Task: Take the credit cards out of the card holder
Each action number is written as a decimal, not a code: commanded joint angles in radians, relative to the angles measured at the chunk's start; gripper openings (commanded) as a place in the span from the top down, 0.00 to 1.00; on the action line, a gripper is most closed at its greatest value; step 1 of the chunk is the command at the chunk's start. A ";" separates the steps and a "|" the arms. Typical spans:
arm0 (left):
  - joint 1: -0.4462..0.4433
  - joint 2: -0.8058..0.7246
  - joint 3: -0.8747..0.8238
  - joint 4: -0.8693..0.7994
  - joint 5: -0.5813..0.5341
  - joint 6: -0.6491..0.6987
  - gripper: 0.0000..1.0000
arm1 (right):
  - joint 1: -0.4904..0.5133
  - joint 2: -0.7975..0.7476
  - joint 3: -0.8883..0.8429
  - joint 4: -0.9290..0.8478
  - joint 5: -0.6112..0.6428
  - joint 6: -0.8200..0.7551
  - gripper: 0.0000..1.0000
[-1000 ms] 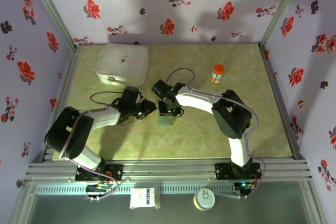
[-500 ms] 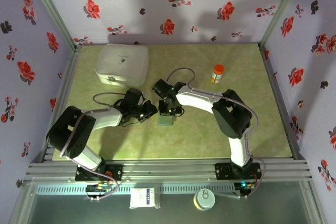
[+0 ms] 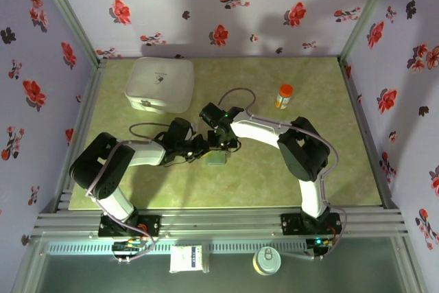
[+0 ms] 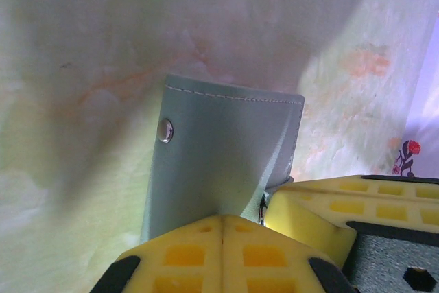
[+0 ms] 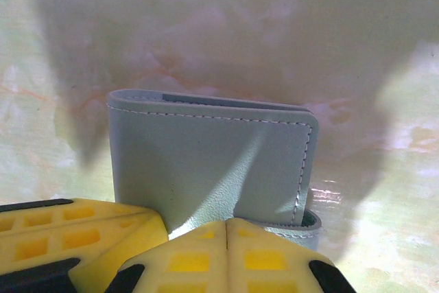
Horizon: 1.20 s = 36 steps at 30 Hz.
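The card holder (image 3: 217, 158) is a small slate grey-blue wallet lying mid-table between the two arms. In the left wrist view one panel of the card holder (image 4: 226, 149), with a metal snap near its edge, runs down into my left gripper (image 4: 223, 221), whose yellow fingers are pressed together on it. In the right wrist view the folded card holder (image 5: 212, 162) has its near edge pinched in my right gripper (image 5: 226, 224), also shut. From above, the left gripper (image 3: 203, 149) and right gripper (image 3: 218, 145) meet at the wallet. The credit cards are hidden.
A white rounded-square box (image 3: 160, 84) stands at the back left. An orange-capped bottle (image 3: 284, 95) stands at the back right. Flowered walls close in three sides of the green table (image 3: 288, 183). The right arm's fingers (image 4: 329, 204) crowd the left wrist view.
My left gripper has slid right to the wallet and closed on its panel. My right gripper has closed on the wallet's edge without moving away.
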 commanded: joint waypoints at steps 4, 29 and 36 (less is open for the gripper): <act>-0.017 0.043 0.033 -0.197 -0.058 0.083 1.00 | 0.012 0.018 0.014 -0.090 0.056 -0.030 1.00; 0.037 0.099 -0.007 -0.304 -0.124 0.142 1.00 | 0.032 0.011 0.080 -0.286 0.311 -0.089 1.00; 0.033 0.035 0.028 -0.306 -0.070 0.136 1.00 | 0.012 -0.046 0.030 -0.186 0.211 -0.065 1.00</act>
